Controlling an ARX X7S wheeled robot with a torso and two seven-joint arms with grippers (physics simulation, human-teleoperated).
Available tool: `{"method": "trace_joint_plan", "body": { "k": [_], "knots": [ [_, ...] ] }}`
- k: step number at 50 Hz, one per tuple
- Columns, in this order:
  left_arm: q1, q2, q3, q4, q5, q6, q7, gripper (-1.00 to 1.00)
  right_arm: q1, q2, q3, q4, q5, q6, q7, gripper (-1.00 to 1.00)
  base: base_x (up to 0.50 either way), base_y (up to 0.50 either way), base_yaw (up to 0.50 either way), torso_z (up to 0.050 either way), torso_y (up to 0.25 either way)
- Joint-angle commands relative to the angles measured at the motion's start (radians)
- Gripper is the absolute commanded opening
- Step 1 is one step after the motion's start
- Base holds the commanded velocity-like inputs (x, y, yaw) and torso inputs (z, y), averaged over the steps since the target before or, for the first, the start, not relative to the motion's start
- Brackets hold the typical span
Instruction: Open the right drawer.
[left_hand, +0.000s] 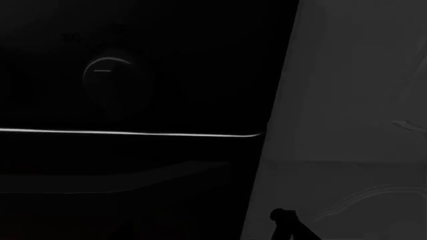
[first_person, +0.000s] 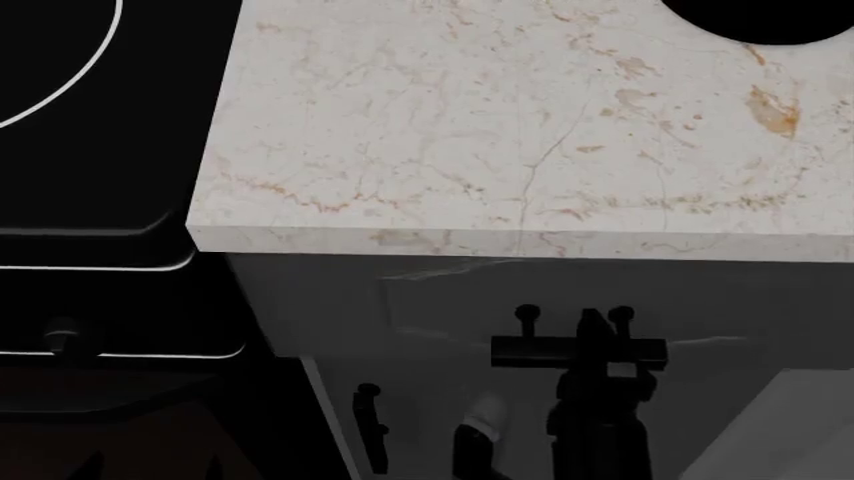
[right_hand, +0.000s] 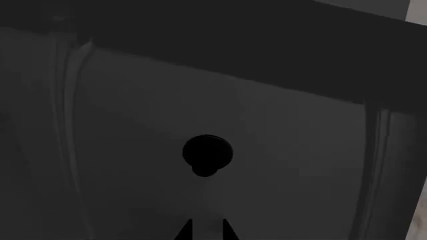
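Observation:
The right drawer (first_person: 441, 300) is a grey front under the marble counter edge in the head view. Its black bar handle (first_person: 577, 350) sits on two posts. My right gripper (first_person: 593, 328) reaches up from below to the middle of the bar, with one dark finger showing past it between the posts. In the right wrist view the drawer front (right_hand: 133, 125) fills the frame. The handle (right_hand: 207, 152) shows there as a round black shape just beyond my two fingertips (right_hand: 185, 233), which stand apart. My left gripper (first_person: 473, 432) is low in front of the oven; its jaws just show at the bottom edge of the head view.
The marble countertop (first_person: 534, 130) juts out above the drawer. A black oven front with a knob (left_hand: 107, 75) and a thin bright handle line (left_hand: 133, 133) is at the left. A grey cabinet door with a vertical black handle (first_person: 368, 425) is below the drawer.

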Motion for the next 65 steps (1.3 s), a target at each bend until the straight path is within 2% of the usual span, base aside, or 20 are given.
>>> {"method": "trace_joint_plan", "body": {
  "k": [1,44,65],
  "knots": [
    [0.0,-0.004,0.002,0.008,-0.004,-0.005,-0.005,1.0,-0.057,0.0,-0.083,-0.152,-0.057,0.029,-0.023,-1.0,0.0,0.0,0.0,0.0,0.0],
    [-0.005,-0.008,0.014,-0.011,-0.008,0.006,-0.007,1.0,-0.171,0.085,-0.114,-0.427,-0.182,0.142,-0.107,-1.0,0.0,0.0,0.0,0.0,0.0],
    [-0.003,-0.014,0.017,0.0,-0.014,0.004,-0.013,1.0,-0.207,0.093,-0.124,-0.475,-0.203,0.153,-0.103,-1.0,0.0,0.0,0.01,0.001,0.001]
  ]
}}
